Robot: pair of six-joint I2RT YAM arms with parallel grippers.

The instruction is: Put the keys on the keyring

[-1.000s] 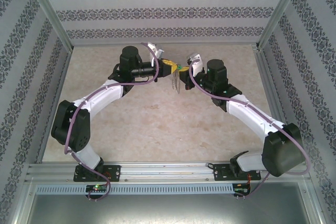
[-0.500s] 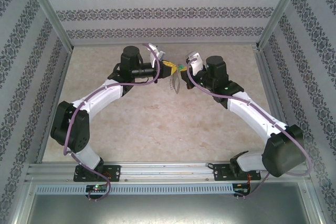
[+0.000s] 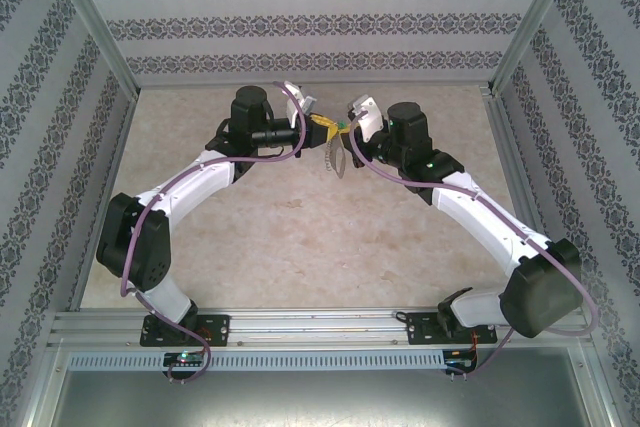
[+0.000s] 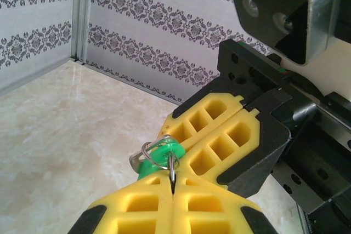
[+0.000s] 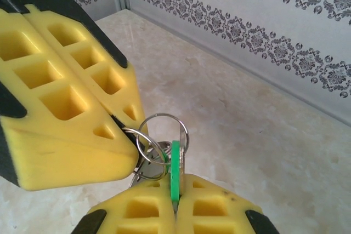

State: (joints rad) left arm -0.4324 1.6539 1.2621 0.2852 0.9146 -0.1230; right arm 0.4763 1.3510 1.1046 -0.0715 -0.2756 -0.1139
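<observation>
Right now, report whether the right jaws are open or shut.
Shut: in the right wrist view the right jaws clamp the green key edge-on between them.

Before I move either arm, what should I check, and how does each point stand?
1. Right gripper clamped on the key: ok.
2. Left gripper clamped on the keyring: ok.
3. Key threaded through the keyring's ring: cannot tell; they overlap.
4. Key and keyring held up off the table: ok.
5. Fingertips of the two grippers close together, little room to shift: not ok.
</observation>
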